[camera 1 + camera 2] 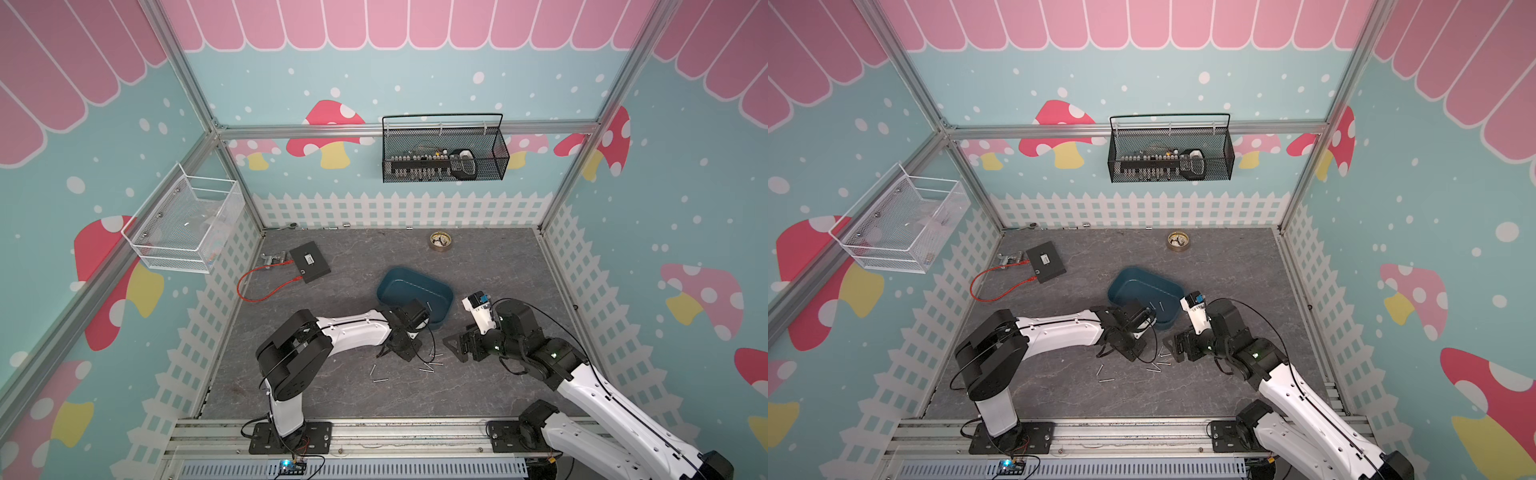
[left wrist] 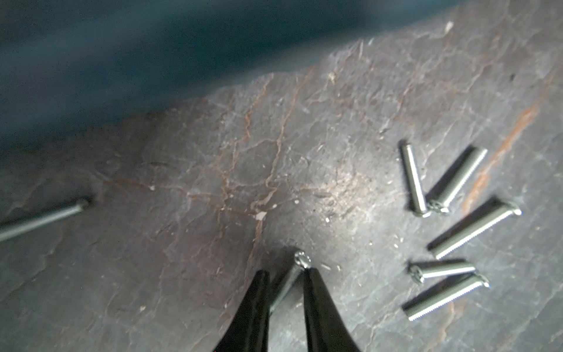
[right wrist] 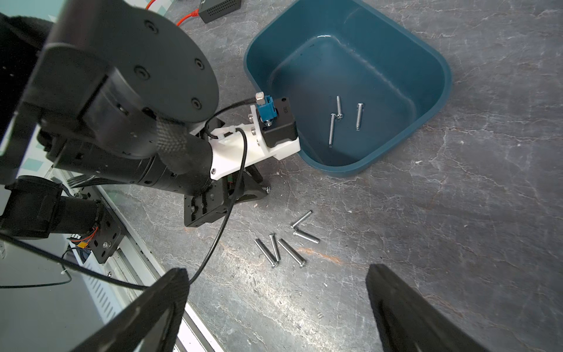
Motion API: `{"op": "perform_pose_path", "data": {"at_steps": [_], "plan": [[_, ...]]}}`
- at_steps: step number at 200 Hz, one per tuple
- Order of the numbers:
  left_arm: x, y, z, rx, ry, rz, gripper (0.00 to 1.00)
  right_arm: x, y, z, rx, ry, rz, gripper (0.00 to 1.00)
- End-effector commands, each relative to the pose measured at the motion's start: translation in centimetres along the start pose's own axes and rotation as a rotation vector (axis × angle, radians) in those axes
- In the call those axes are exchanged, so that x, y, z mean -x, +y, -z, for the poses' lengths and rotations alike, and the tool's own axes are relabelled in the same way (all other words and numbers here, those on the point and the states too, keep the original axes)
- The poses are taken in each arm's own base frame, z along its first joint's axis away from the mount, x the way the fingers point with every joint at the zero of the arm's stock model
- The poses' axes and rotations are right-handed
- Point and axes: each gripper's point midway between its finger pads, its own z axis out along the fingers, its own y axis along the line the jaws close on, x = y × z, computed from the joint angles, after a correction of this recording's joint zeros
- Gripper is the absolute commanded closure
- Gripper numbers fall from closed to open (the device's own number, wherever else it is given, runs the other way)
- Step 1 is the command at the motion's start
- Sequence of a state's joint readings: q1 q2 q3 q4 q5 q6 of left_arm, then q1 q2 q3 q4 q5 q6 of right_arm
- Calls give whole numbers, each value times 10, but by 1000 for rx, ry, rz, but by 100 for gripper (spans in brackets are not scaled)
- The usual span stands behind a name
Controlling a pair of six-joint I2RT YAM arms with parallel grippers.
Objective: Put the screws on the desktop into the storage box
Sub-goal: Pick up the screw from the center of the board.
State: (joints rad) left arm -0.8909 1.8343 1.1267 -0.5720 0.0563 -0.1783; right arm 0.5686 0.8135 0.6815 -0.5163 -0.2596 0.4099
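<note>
Early yet: three screws (image 3: 359, 115) inside storage box (image 3: 396, 61); loose cluster (image 3: 291, 253) and stray pair (image 1: 380, 380) on desktop (image 3: 457, 213). My left gripper (image 2: 285, 274) straddles one screw (image 2: 288, 285), jaws nearly together, clamp unconfirmed. Right gripper (image 3: 277, 271) gapes empty.

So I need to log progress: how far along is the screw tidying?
Done: three screws lie in the storage box. In hand: the left gripper has its fingers either side of one screw on the desktop, grip unclear. Remaining: a cluster of five beside it and two more farther out.
</note>
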Motion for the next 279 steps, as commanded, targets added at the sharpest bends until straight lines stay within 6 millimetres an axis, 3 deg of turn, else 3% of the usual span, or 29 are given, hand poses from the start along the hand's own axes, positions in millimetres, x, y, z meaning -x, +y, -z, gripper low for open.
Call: {"op": "perform_pose_path", "data": {"at_steps": [1,47,92,173,210,279], "plan": [[-13,-5,-7,-36,55,-1,79,-3,-3,1,-11,1,-11,3],[-18,-9,-9,-62,78,4,87,-4,-3,0,-10,2,-12,3],[-15,-17,1,-105,56,8,94,-4,-3,0,-12,3,-12,3],[6,-36,53,-223,-71,37,98,-4,-6,-1,-23,5,-16,3],[28,-36,76,-297,-146,62,99,-3,-6,0,-27,0,-16,3],[85,0,102,-277,-313,134,99,-1,-6,2,-30,-12,-16,4]]}}
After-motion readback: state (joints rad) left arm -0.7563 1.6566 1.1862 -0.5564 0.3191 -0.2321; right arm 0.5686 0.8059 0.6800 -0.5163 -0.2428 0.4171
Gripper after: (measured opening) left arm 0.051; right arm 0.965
